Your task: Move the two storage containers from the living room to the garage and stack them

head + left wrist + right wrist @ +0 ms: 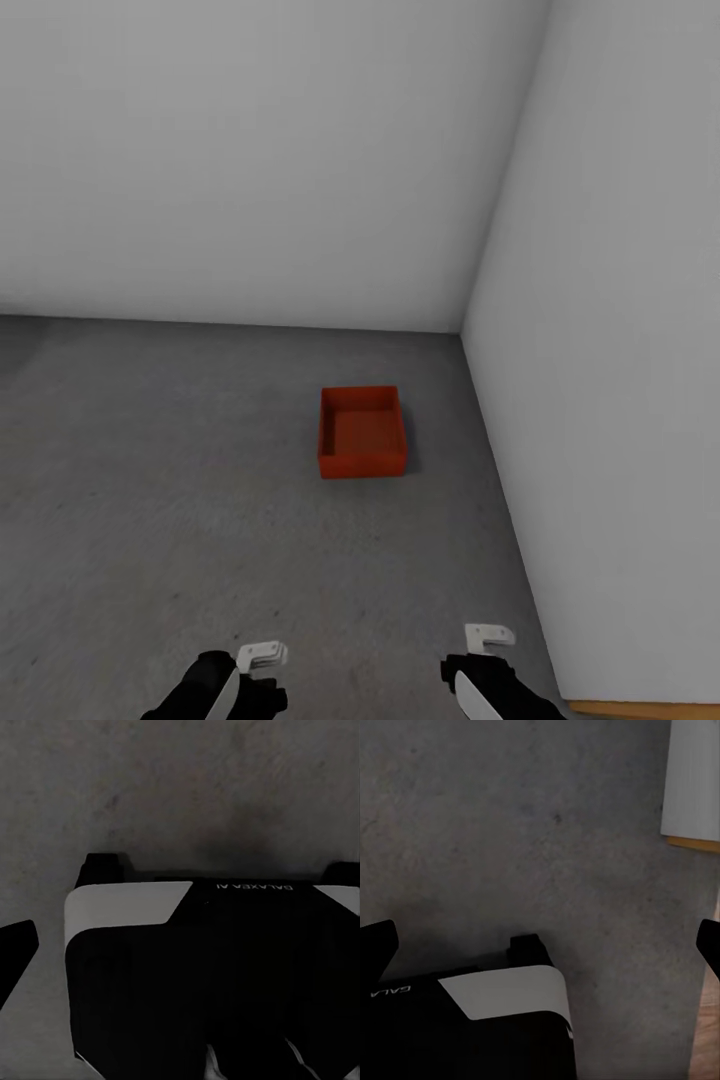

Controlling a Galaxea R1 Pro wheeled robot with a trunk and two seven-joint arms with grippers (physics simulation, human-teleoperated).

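One orange-red bin (362, 432) sits upright and empty on the dark grey floor (180, 480) of the garage, well ahead of both pincers and a little nearer the right one's side. Its ribbed bottom shows, and nothing is stacked on it. It stands near the corner where the back wall (250, 150) meets the right wall (620, 300), apart from both. At the head view's lower edge the two arms reach in, the left arm (215, 685) and the right arm (490, 685), each black with a white bracket at its end; neither touches the bin. One of the left pincer's fingers shows at the left edge of the left wrist view, where the robot's black and white base (195, 975) lies below over speckled concrete, and the pincer looks open. In the right wrist view, the right pincer (547, 945) has its two dark fingertips (376, 945) far apart at opposite edges, spread wide and grasping nothing, with bare floor between them. Beyond it a white wall end with a wooden strip (694, 844) shows, with light wood flooring (706, 1035) beside it.
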